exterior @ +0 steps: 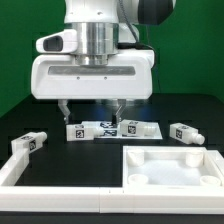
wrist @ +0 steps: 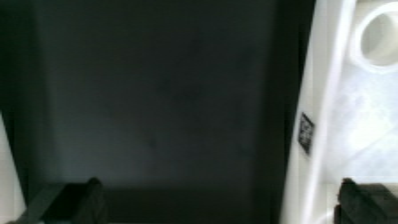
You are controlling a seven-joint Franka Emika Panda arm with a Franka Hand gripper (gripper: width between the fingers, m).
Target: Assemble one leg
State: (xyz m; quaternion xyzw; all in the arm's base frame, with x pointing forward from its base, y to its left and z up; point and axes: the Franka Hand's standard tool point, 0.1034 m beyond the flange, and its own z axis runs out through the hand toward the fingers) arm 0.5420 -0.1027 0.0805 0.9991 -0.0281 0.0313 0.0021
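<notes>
Claw (exterior: 91,112) is spread wide and empty, hanging above the counter (exterior: 20,125). In the wrist view there's dark surface and the tray's white edge between the fingertips (wrist: 80,200). My read: it's lining up, no grasp begun.

The closest leg (exterior: 75,130) lies on its side on the counter under the claw, toward the exterior view's left. It's at the end of the marker board (exterior: 110,128); can't tell whether it touches or sits just beside.

The left leg (exterior: 30,142) and right leg (exterior: 183,131) lie well apart from it, toward the exterior view's left and right. That spacing probably lets open jaws straddle one leg without bumping another.

The tray (exterior: 170,165) sits near, at the exterior view's right, hollow side up with a socket (exterior: 135,178) exposed. It looks ready to take a leg, and none is fitted yet.
</notes>
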